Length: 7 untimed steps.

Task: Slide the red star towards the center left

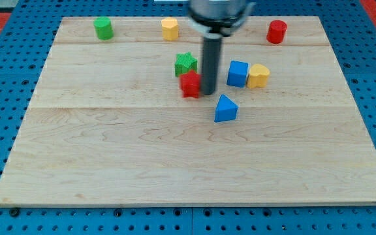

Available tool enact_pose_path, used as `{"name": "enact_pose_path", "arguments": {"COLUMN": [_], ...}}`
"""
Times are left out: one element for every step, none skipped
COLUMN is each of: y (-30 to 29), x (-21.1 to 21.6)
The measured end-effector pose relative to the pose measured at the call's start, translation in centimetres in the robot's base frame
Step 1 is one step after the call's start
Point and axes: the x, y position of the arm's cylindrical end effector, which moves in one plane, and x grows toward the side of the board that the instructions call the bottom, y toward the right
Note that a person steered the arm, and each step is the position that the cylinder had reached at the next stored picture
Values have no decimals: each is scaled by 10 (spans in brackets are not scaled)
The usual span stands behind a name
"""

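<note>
The red star (190, 84) lies on the wooden board (109, 150) a little above the board's middle. My tip (208, 92) stands right against the star's right side, touching it or nearly so. The rod rises from there toward the view's top. A green star (185, 64) sits just above the red star, close to it or touching. No gripper is present.
A blue cube (237, 74) and a yellow block (258, 76) sit right of the rod. A blue triangle (225, 109) lies below and right of my tip. A green cylinder (103, 28), a yellow block (170, 29) and a red cylinder (277, 31) stand along the top edge.
</note>
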Motion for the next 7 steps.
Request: {"name": "enact_pose_path", "arguments": {"y": [-61,-37,-48,-88,-146,-128,-97], "x": [0,-9,-26,-24,-22,-38,-70]}}
